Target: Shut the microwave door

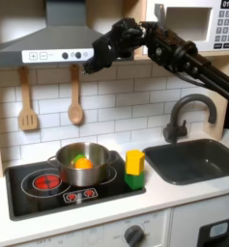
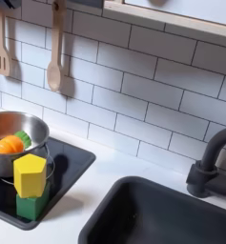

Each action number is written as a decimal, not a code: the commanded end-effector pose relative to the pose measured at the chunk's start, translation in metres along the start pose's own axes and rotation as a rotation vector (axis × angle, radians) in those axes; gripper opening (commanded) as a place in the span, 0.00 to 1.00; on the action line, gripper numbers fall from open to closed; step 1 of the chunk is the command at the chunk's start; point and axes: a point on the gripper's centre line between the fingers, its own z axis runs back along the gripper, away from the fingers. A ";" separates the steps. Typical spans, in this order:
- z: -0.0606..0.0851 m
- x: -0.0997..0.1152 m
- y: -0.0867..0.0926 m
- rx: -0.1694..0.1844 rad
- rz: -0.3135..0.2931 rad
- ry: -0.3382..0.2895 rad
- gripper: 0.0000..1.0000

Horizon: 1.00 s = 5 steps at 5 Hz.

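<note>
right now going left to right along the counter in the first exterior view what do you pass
stove top → steel pot holding orange and green food → yellow block on a green block → dark sink, with the dark faucet behind it

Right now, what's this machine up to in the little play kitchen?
A black robot arm reaches across the toy kitchen, its end effector up by the grey range hood, holding nothing that I can see. The microwave sits at the first exterior view's upper right. Below, a pot of toy food rests on the stove.

In the first exterior view, the black stovetop (image 1: 48,188) sits left of the dark sink (image 1: 198,159), with the silver steel pot (image 1: 82,164) on it.
</note>
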 end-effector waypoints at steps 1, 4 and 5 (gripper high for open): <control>-0.004 0.006 -0.002 -0.010 0.022 -0.018 0.00; -0.004 0.010 -0.002 -0.042 0.015 -0.135 0.00; -0.002 0.014 0.000 -0.043 0.044 -0.146 0.00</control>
